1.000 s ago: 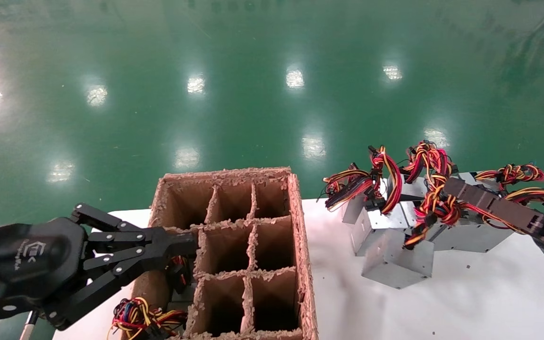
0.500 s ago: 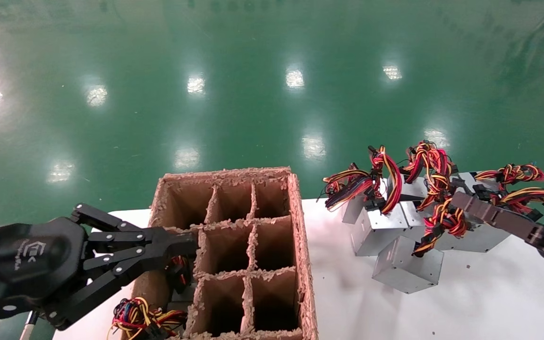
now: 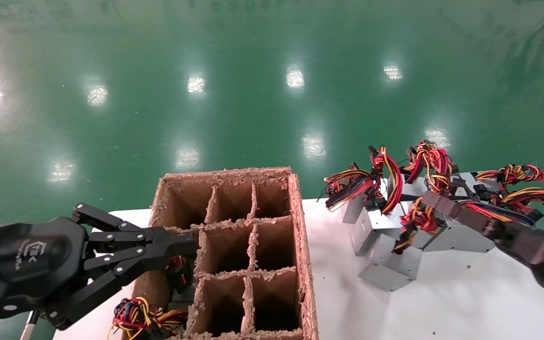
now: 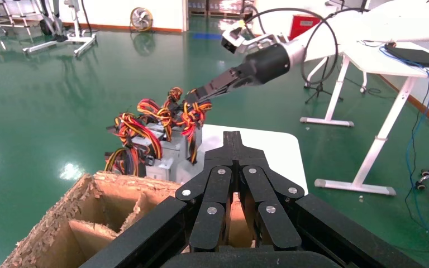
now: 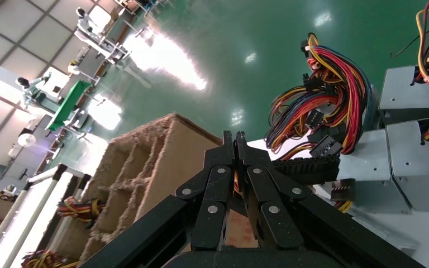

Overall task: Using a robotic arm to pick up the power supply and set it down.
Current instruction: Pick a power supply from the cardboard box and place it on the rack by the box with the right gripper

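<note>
RIGHT gripper (image 3: 427, 200) pinched on wire bundle (image 3: 413, 222) | power supply (image 3: 391, 264) has swung left, dangling tilted beside the pile, corner near table (image 3: 465, 302) | lowering underway; left gripper (image 3: 184, 243) closed, parked at carton (image 3: 272, 226)

A glossy green floor (image 3: 253, 108) mirrors ceiling lights toward twelve o'clock. At three o'clock in the left wrist view stands a white table (image 4: 408, 61); a fan (image 4: 141, 18) sits by the far wall.

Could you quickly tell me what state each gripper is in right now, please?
Left gripper: jaws closed, empty, at the cardboard box.
Right gripper: jaws closed on the wire bundle of a power supply.
</note>
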Robot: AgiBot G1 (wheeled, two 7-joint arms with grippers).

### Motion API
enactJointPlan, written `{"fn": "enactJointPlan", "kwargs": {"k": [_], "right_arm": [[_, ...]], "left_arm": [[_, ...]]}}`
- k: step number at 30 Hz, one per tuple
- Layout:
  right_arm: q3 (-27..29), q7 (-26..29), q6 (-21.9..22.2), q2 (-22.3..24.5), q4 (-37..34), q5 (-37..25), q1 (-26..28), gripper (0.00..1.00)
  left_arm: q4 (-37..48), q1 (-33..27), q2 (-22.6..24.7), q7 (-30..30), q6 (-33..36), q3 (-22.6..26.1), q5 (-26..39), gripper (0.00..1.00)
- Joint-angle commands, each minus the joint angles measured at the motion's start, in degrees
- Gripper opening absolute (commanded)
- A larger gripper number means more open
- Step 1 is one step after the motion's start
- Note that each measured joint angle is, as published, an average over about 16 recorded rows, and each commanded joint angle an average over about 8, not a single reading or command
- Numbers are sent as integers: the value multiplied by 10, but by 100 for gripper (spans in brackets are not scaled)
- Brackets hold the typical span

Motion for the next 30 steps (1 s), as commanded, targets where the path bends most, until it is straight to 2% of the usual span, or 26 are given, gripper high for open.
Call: {"fn": "enactJointPlan", "kwargs": {"k": [1, 8, 14, 30], "right_arm": [[-21, 10, 0, -11, -10, -21, 30, 0], [-73, 35, -30, -52, -78, -83, 128, 0], [-96, 41, -58, -74, -129, -115, 188, 0], [-116, 27, -114, -102, -207, -153, 271, 0]], "left_arm": [[0, 0, 0, 0, 0, 0, 0, 0], [0, 0, 0, 0, 0, 0, 0, 0], [0, 0, 0, 0, 0, 0, 0, 0], [0, 0, 0, 0, 0, 0, 0, 0]]}}
